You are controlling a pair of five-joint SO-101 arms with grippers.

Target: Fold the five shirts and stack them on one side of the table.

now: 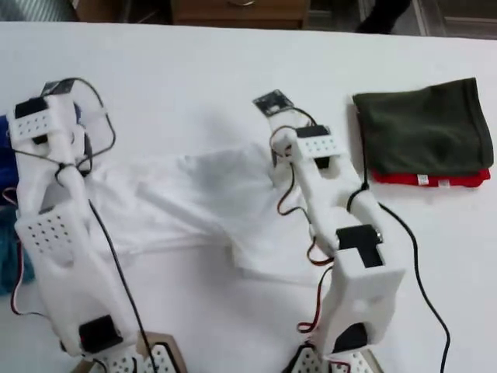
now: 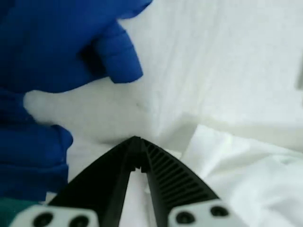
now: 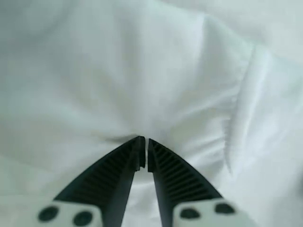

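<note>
Left gripper [image 2: 137, 142], right gripper [image 3: 142, 142], one white shirt [image 1: 202, 194], two folded shirts [image 1: 423, 128] stacked

Soft creased matt cloth: white shirt [image 1: 203, 190]; black ribbed plastic: right tool [image 3: 144, 141]; smooth table [image 1: 194, 78].

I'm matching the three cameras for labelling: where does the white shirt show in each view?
High view: white shirt spread mid-table between the two arms.
Left wrist view: bunched folds beside the left end effector.
Right wrist view: creased cloth at the right end effector.
Shared landmark: blue shirt, at the high view's left edge and in the left wrist view.
</note>
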